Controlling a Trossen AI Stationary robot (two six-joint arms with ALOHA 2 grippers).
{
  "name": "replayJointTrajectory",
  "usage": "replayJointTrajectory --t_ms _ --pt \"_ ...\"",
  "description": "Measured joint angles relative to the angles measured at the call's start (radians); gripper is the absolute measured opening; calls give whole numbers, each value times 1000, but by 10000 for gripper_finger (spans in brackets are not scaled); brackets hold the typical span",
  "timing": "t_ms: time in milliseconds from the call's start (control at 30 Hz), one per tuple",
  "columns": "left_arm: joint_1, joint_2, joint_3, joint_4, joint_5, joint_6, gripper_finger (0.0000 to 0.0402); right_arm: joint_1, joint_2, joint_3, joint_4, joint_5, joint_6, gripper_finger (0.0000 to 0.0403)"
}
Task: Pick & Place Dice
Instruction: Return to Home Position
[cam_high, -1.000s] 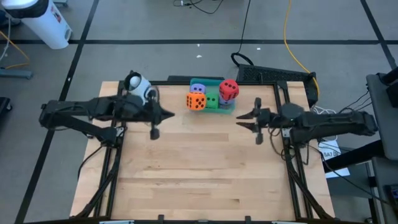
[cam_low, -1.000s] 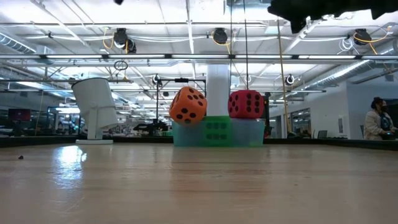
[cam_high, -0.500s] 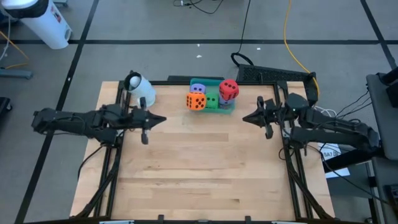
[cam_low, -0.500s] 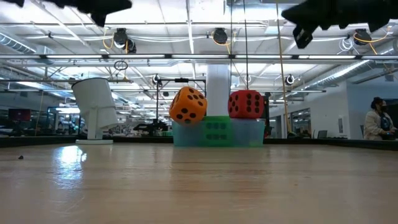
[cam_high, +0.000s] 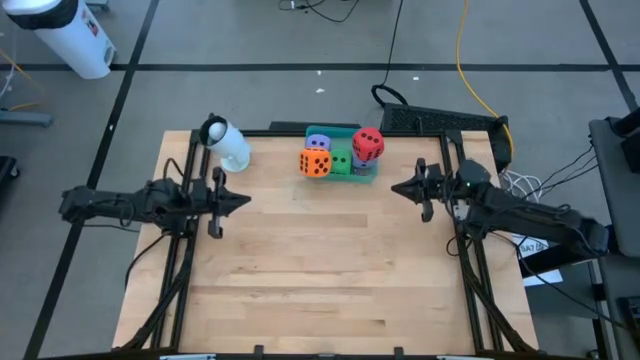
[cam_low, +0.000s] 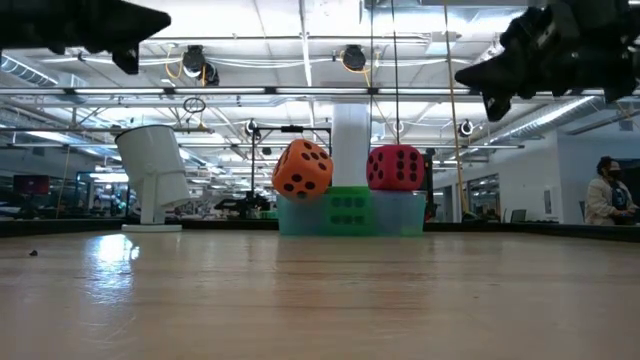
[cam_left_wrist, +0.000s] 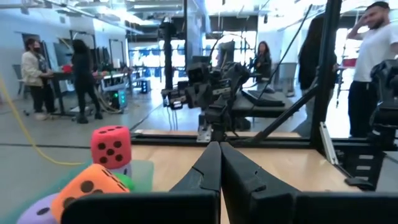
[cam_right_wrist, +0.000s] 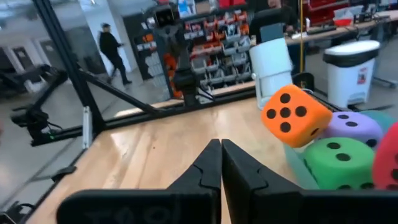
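Observation:
Several dice sit piled in a teal tray (cam_high: 362, 174) at the middle of the table's far edge. The orange die (cam_high: 316, 163) leans tilted at the pile's left end. A green die (cam_high: 340, 162) lies in the tray, a light purple die (cam_high: 318, 141) behind it, and the red die (cam_high: 368, 144) rests on top at the right. My left gripper (cam_high: 245, 199) hovers shut over the table's left side, pointing level toward the right. My right gripper (cam_high: 393, 190) hovers shut over the right side, pointing left. Neither one holds anything.
A white cylinder (cam_high: 225, 143) stands tilted on a foot at the table's far left corner. A dark keyboard (cam_high: 440, 120) lies beyond the far right corner. Bare wood (cam_high: 320, 270) fills the middle and near part. People stand in the room behind.
My left gripper has drawn back toward the table's left edge and sunk, levelling out. My right gripper has shut, sunk a little, pulled back toward the right edge and rolled. The dice have stayed as they were.

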Motion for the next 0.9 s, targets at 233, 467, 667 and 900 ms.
replayJointTrajectory --t_ms 233,467,667,900 --pt "-18 -14 -146 129 -13 1 2 -34 -14 -182 239 -47 83 0" --pt "-15 -13 -237 137 -54 5 1 -106 -17 -280 306 -48 83 0" --pt "-15 -6 -237 109 -62 1 1 -113 -8 -282 295 -74 89 0" --pt "-16 -5 -236 106 -71 -14 14 -113 -11 -283 400 -72 121 0"
